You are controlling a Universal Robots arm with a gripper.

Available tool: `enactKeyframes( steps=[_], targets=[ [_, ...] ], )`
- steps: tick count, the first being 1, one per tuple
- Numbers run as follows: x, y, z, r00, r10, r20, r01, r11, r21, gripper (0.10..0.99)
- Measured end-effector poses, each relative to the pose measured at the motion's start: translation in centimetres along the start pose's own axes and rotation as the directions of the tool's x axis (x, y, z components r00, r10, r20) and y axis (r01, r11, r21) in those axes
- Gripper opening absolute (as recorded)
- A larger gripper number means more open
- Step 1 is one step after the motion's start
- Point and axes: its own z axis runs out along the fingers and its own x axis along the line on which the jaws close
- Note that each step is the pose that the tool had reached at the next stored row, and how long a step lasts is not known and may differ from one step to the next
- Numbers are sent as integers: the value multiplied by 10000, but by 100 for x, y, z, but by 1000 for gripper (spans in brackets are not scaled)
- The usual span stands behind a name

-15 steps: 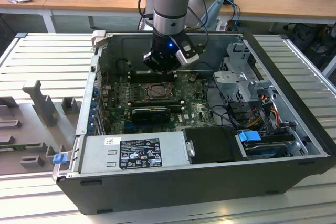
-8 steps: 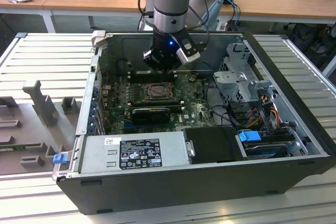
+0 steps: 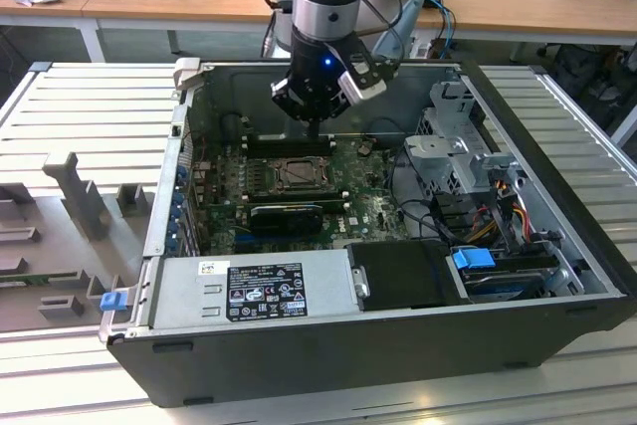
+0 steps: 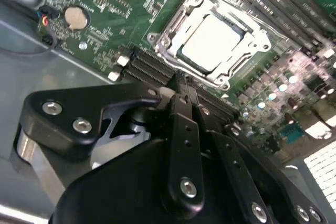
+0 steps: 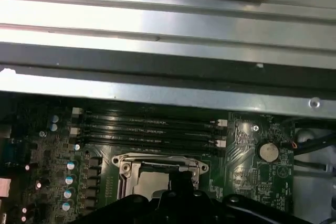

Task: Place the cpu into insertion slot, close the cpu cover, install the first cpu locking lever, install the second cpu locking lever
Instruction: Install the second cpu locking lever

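Observation:
The cpu (image 4: 212,40) shows its pale silvery face, lying flat in the insertion slot (image 3: 299,176) on the green motherboard. The cpu cover (image 4: 170,24), a silvery frame, lies down around the chip, which shows through its window. My gripper (image 4: 178,85) hangs just above the board at the socket's edge, between the socket and the memory slots, fingers shut together with nothing between them. In the exterior view the gripper (image 3: 317,129) points down into the open case right behind the socket. The first wrist view has the cpu (image 5: 149,184) and cover (image 5: 126,167) just past the black fingers (image 5: 181,182).
Black memory slots (image 5: 149,129) run beside the socket. A long black graphics card (image 3: 289,214) lies in front of it, the power supply (image 3: 249,291) nearer still. A drive cage (image 3: 463,146) and cables (image 3: 498,216) fill the exterior view's right. A coin battery (image 4: 76,18) sits on the board.

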Motion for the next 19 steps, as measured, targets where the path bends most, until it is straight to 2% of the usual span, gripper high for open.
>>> enactKeyframes(
  steps=[7, 10, 12, 19],
  targets=[
    [19, -239, -3, 10000, 1, -2, -1, 10000, 2, 106],
    [24, -297, 36, 10000, -15, -21, 15, 10000, -2, 106],
    [33, -396, 54, 10000, -33, -22, 33, 10000, -24, 106],
    [57, -636, 63, 10000, -41, -34, 41, 10000, -73, 106]
  ],
)
